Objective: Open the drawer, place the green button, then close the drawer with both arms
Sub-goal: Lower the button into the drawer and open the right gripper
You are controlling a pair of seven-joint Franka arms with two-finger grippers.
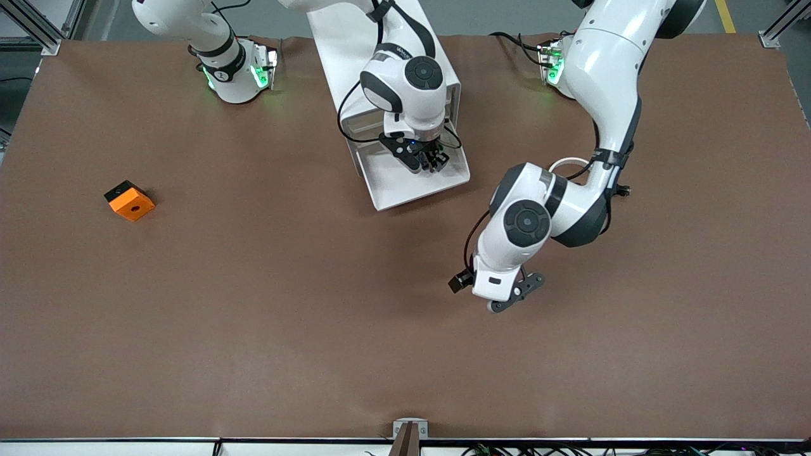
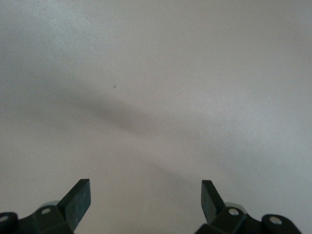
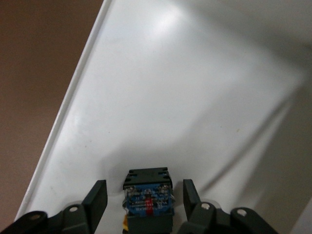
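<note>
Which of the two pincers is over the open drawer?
The right pincer, over the white drawer, with the button between its parted fingers. The left pincer, open and empty, hangs over bare brown table.

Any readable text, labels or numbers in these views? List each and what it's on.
Right arm's base: a dark mark on the band, too small to read.
Right arm's wrist: small grey lettering, too blurred to read.
Button: red mark on the blue body, no legible characters.
Drawer, orange block: no text.
</note>
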